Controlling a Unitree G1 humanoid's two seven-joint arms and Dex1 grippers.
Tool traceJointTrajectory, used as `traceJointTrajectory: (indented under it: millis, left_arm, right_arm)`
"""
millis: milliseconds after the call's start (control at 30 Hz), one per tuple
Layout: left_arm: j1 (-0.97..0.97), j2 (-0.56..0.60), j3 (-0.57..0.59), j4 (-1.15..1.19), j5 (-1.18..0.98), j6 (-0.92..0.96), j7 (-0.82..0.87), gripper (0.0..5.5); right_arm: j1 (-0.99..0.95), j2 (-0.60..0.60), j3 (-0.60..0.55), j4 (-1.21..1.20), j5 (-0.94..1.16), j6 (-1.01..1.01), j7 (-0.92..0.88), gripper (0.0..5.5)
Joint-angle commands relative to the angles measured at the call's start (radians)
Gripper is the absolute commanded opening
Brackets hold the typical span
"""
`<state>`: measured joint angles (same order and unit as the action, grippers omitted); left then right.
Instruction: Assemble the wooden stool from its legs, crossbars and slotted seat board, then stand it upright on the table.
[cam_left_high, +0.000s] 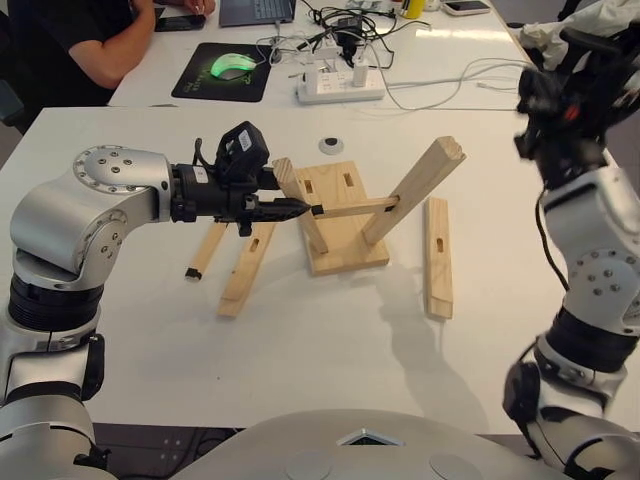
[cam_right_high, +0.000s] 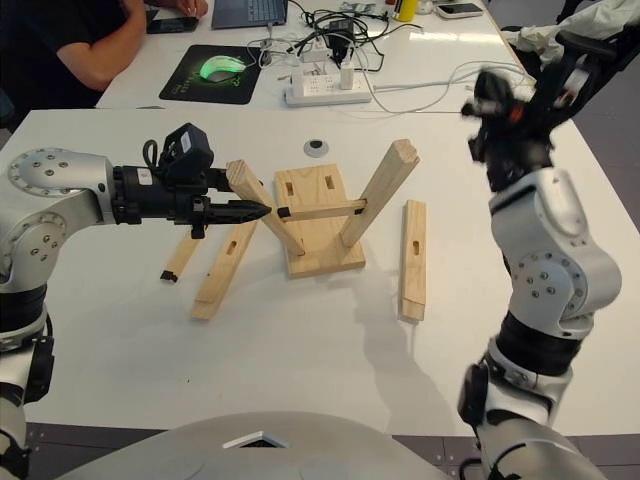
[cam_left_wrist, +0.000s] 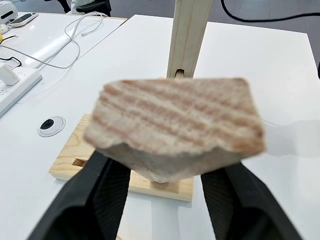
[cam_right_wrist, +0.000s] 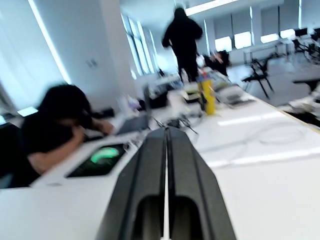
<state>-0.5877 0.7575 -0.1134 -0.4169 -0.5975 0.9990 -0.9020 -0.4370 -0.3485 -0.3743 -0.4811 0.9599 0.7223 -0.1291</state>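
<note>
The slotted seat board (cam_left_high: 350, 250) lies flat mid-table. Two legs stand in it, both tilted: a left leg (cam_left_high: 287, 180) and a taller right leg (cam_left_high: 425, 180). A thin crossbar (cam_left_high: 358, 209) spans between them. My left gripper (cam_left_high: 305, 209) is shut on the left leg near its top, and the leg's end grain (cam_left_wrist: 175, 125) sits between the black fingers (cam_left_wrist: 107, 195). One loose leg (cam_left_high: 438, 258) lies right of the board. Another loose leg (cam_left_high: 248, 268) and a thin crossbar (cam_left_high: 207, 250) lie to its left. My right gripper (cam_right_wrist: 166, 165) is shut and empty, raised high above the table's right side (cam_right_high: 490, 100).
A round cable grommet (cam_left_high: 332, 146) sits just behind the board. On the far table are a power strip (cam_left_high: 340, 88) with cables, a black mouse pad (cam_left_high: 222, 72) with a lit mouse, and a seated person's arm. Bare table lies in front of the board.
</note>
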Motion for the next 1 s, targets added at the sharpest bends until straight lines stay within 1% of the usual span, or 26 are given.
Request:
traceJointTrajectory:
  millis: [33, 133, 167, 233, 267, 400, 433, 467, 500, 533, 600, 633, 733, 867, 1000]
  left_arm:
    - [0.012, -0.006, -0.010, 0.024, -0.002, 0.001, 0.002, 2.03]
    - [0.022, -0.007, -0.002, 0.034, 0.018, -0.007, 0.028, 2.03]
    - [0.021, -0.011, 0.000, 0.037, 0.022, -0.007, 0.037, 2.03]
    - [0.021, -0.015, 0.005, 0.041, 0.030, -0.007, 0.055, 2.03]
    - [0.021, -0.017, 0.004, 0.043, 0.032, -0.007, 0.060, 2.03]
    - [0.018, -0.026, -0.011, 0.051, 0.041, -0.011, 0.074, 2.03]
    - [0.015, -0.029, -0.016, 0.056, 0.047, -0.013, 0.078, 2.03]
    - [0.011, -0.030, -0.021, 0.064, 0.056, -0.018, 0.082, 2.03]
    - [0.005, -0.033, -0.023, 0.070, 0.061, -0.020, 0.088, 2.03]
    - [0.000, -0.034, -0.024, 0.074, 0.063, -0.020, 0.092, 2.03]
    - [-0.013, -0.043, -0.021, 0.071, 0.056, -0.014, 0.097, 2.03]
    - [-0.018, -0.045, -0.023, 0.069, 0.053, -0.012, 0.097, 2.03]
    - [-0.034, -0.054, -0.033, 0.065, 0.048, -0.003, 0.094, 2.03]
    - [-0.048, -0.058, -0.051, 0.074, 0.046, -0.001, 0.080, 2.03]
    - [-0.058, -0.057, -0.060, 0.083, 0.048, 0.000, 0.069, 2.03]
  right_arm:
    - [-0.132, 0.125, -0.008, -0.011, 0.722, -0.066, -0.145, 0.00]
    - [-0.113, 0.046, 0.043, -0.030, 0.921, -0.023, -0.122, 0.00]
    - [-0.096, 0.012, 0.057, -0.044, 0.944, 0.001, -0.106, 0.00]
    - [-0.076, -0.018, 0.080, -0.067, 0.997, 0.021, -0.078, 0.00]
    - [-0.073, -0.021, 0.084, -0.075, 1.006, 0.021, -0.070, 0.00]
    - [-0.078, 0.049, 0.102, -0.108, 1.012, -0.007, 0.020, 0.00]
    - [-0.061, 0.034, 0.118, -0.125, 1.012, 0.001, 0.058, 0.00]
    - [-0.019, -0.026, 0.156, -0.149, 1.012, 0.043, 0.126, 0.00]
    - [0.021, -0.099, 0.192, -0.168, 1.012, 0.089, 0.155, 0.00]
    - [0.045, -0.154, 0.222, -0.171, 1.012, 0.119, 0.128, 0.00]
    - [0.067, -0.199, 0.290, -0.165, 0.939, 0.138, 0.052, 0.00]
    - [0.070, -0.202, 0.334, -0.168, 0.822, 0.147, 0.025, 0.00]
    - [0.114, -0.173, 0.452, -0.204, 0.510, 0.120, 0.001, 0.00]
    - [0.169, -0.092, 0.549, -0.256, 0.270, 0.037, 0.002, 0.00]
    - [0.165, -0.101, 0.645, -0.298, -0.065, -0.031, 0.012, 0.00]
